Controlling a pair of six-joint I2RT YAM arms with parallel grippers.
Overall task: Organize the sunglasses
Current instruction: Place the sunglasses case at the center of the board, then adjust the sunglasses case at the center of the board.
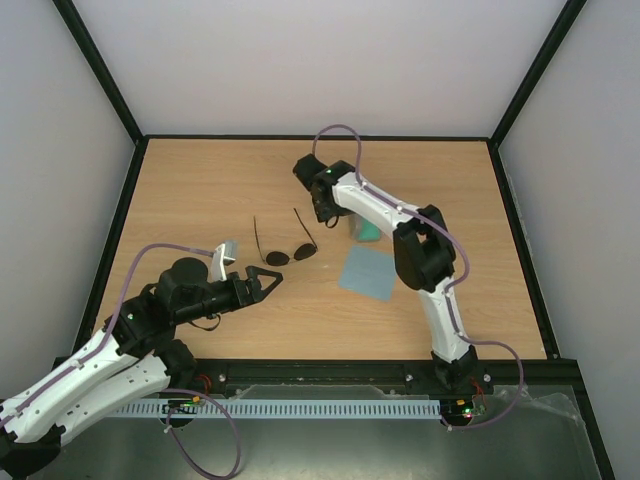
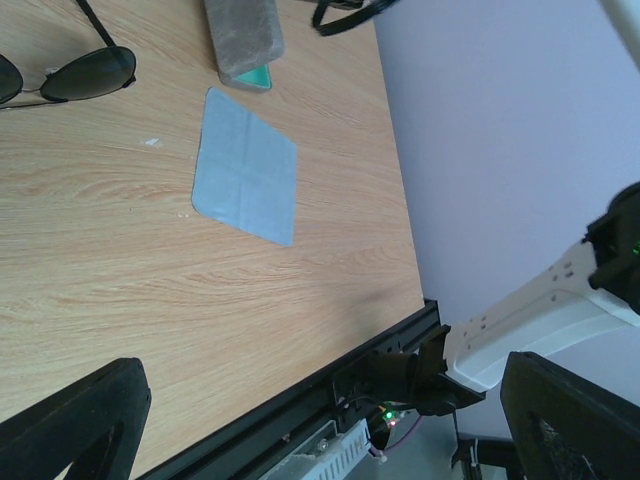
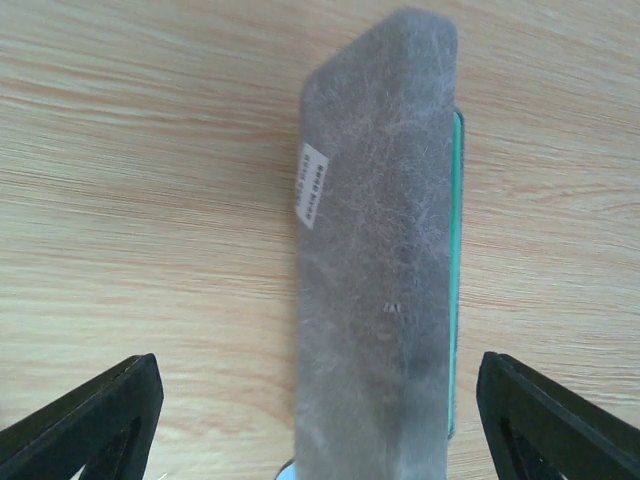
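Note:
The sunglasses (image 1: 288,254) lie on the wooden table, with round dark lenses and thin temple arms pointing to the far side. Both lenses also show in the left wrist view (image 2: 92,73). My left gripper (image 1: 272,283) is open and empty just in front of the sunglasses; in its own view (image 2: 320,440) the jaws stand wide apart. My right gripper (image 1: 328,212) is open over the grey case (image 3: 380,260), with one finger on each side and not touching it. The case (image 1: 366,232) is mostly hidden under the right arm.
A flat blue-grey cloth (image 1: 366,272) lies in front of the case; it also shows in the left wrist view (image 2: 247,180). The case (image 2: 243,35) has a teal edge. A black rail (image 1: 330,372) runs along the table's near edge. Walls enclose the table.

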